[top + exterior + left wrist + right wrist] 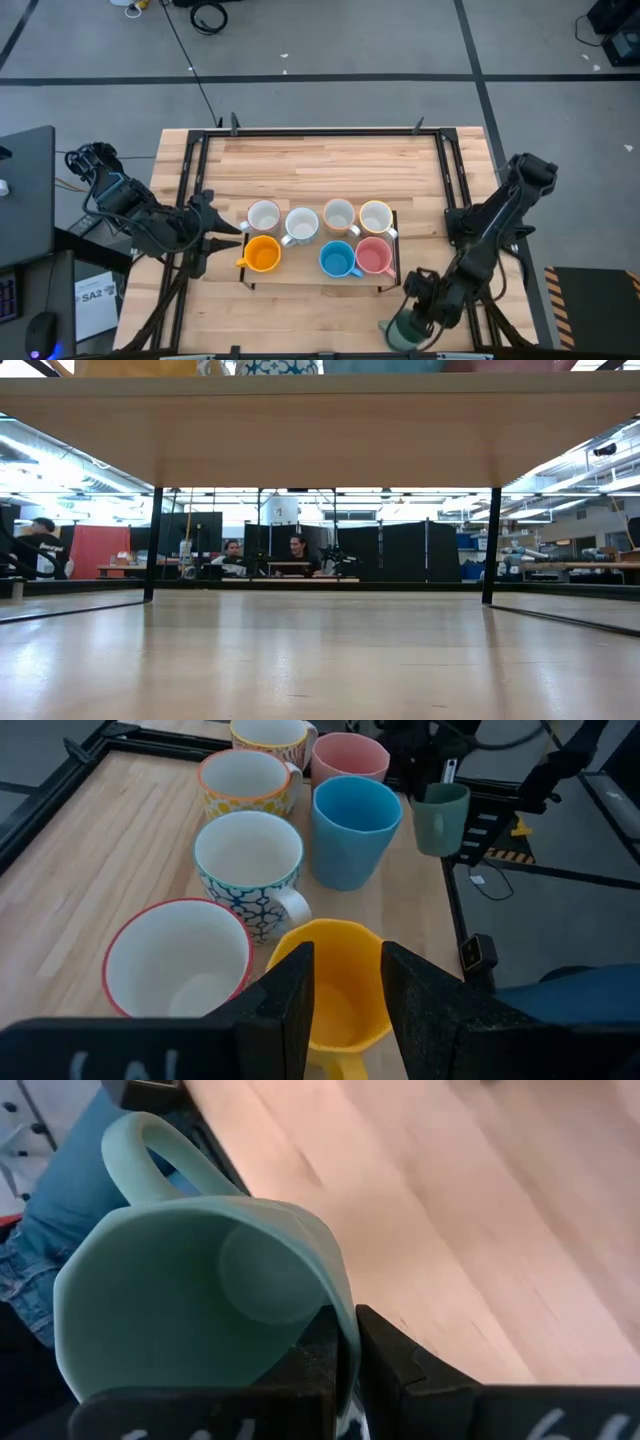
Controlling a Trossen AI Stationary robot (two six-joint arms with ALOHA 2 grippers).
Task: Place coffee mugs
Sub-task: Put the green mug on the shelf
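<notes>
- Clamped on the wall of the green mug (pixel 200 1310), my right gripper (pixel 345 1355) has its two fingers pressed together across the rim, one inside and one outside.
- Green mug, as held: tilted, mouth turned toward the wrist camera, handle out on the side away from the fingers. From above it hangs at the near right edge of the table (pixel 330 160), near and right of the rack.
- Rack of mugs: seven stand upright, mouths up, in two rows at mid-table. Far row, left to right: red-rimmed white mug (pixel 263 216), blue-patterned mug (pixel 301 224), orange-rimmed mug (pixel 339 215), yellow-rimmed mug (pixel 375 216). Near row: orange mug (pixel 262 254), a gap, blue mug (pixel 336 260), pink mug (pixel 374 256).
- Deciding relation, in my judgement: the open slot between orange and blue lies far and left of my right gripper, which is the arm carrying the load. The mug must come upright before it goes down.
- My left gripper (pixel 222 235) sits at the left end of the rack, fingers partly apart well above the orange mug's rim. They do not grip it.
- Risk: blue and orange mugs flank the slot closely.
</notes>
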